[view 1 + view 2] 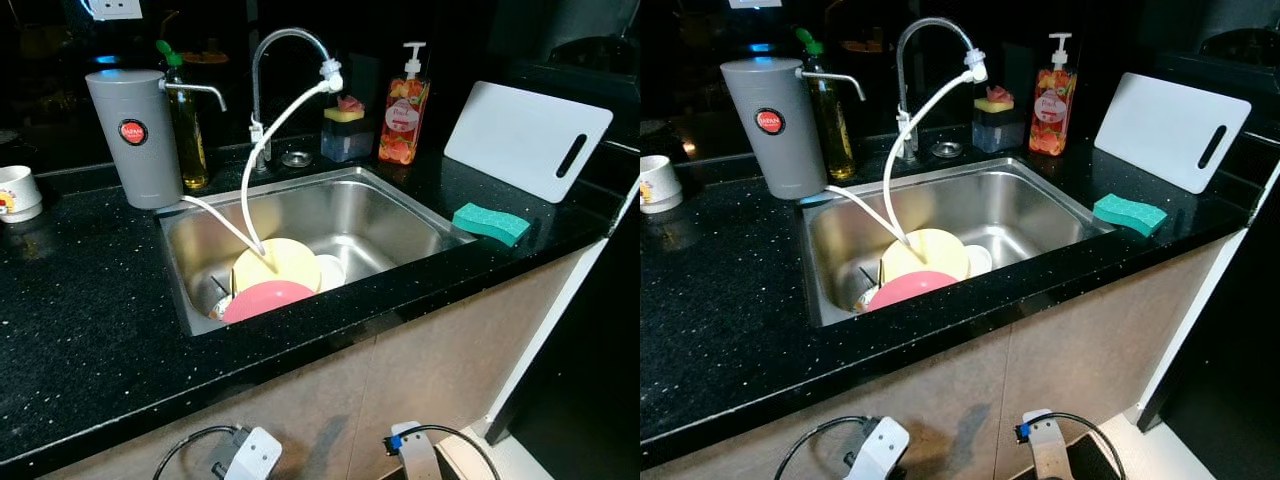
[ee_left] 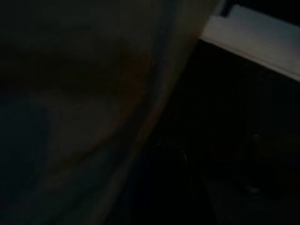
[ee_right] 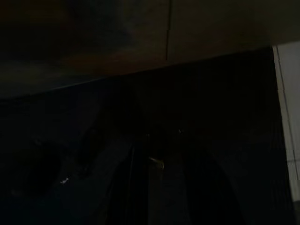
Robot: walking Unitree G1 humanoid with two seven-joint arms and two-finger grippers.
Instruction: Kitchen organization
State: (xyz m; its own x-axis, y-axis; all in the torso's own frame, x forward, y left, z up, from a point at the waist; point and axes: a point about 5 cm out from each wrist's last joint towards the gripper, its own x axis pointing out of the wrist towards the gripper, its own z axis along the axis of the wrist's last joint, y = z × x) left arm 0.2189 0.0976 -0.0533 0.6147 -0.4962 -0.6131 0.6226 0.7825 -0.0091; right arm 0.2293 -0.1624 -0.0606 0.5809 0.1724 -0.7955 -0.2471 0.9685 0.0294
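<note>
left eye view puts the round yellow plate (image 1: 277, 264) and pink plate (image 1: 266, 299) in the steel sink (image 1: 400, 215) at centre frame, under the white hose (image 1: 262, 150). both arms hang low at the bottom edge, finger state impossible to tell. reaching in could snag that hose or chip the stacked dishes.

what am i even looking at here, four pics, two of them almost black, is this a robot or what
Yes, a humanoid robot standing at a kitchen counter. The two bright pictures come from a pair of cameras on its head, looking down, so both show the same scene. The silver parts at the bottom edge are its left arm and right arm, hanging low and holding nothing.

The two dark pictures come from cameras on its wrists, in the shade below the counter.

In the steel sink lie a yellow plate, a pink plate and a white dish. On the black counter sit a grey water filter, a soap dispenser, a green sponge and a white cutting board.
</note>
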